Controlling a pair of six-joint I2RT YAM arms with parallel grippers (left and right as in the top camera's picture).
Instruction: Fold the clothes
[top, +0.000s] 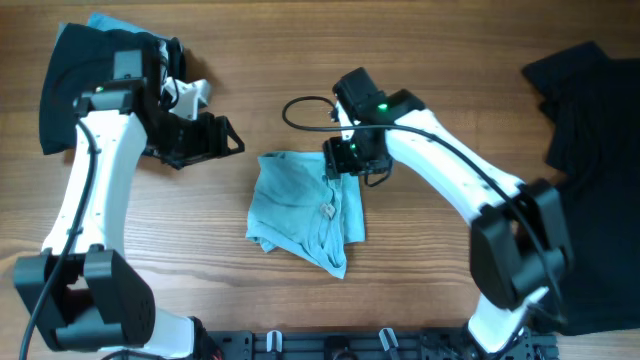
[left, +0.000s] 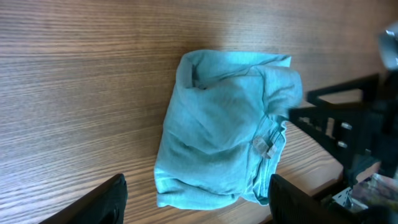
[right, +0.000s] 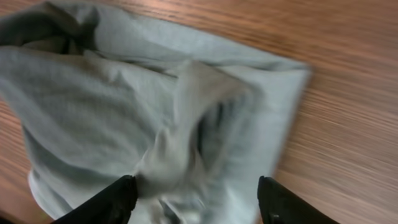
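your light-blue t-shirt (top: 300, 205) lies bundled mid-worktop (top: 450, 60). the right gripper (top: 348, 165) hangs over one corner of it, fingers (right: 112, 199) spread, seemingly gripping nothing. the left gripper (top: 205, 140) sits apart from the shirt, fingers (left: 109, 202) spread too. black garments (top: 590, 100) lie at the right edge.

You have the light-blue T-shirt (top: 300, 205) lying as a rumpled, folded bundle in the middle of the wooden table (top: 440, 50), with your right gripper (top: 345, 165) low over the bundle's upper corner on its own side. Your left gripper (top: 205, 140) sits over bare wood beside the bundle, clearly apart from it. A black garment (top: 60, 95) lies under the left arm at the far corner, and a second black garment (top: 590, 110) spreads along the opposite edge.
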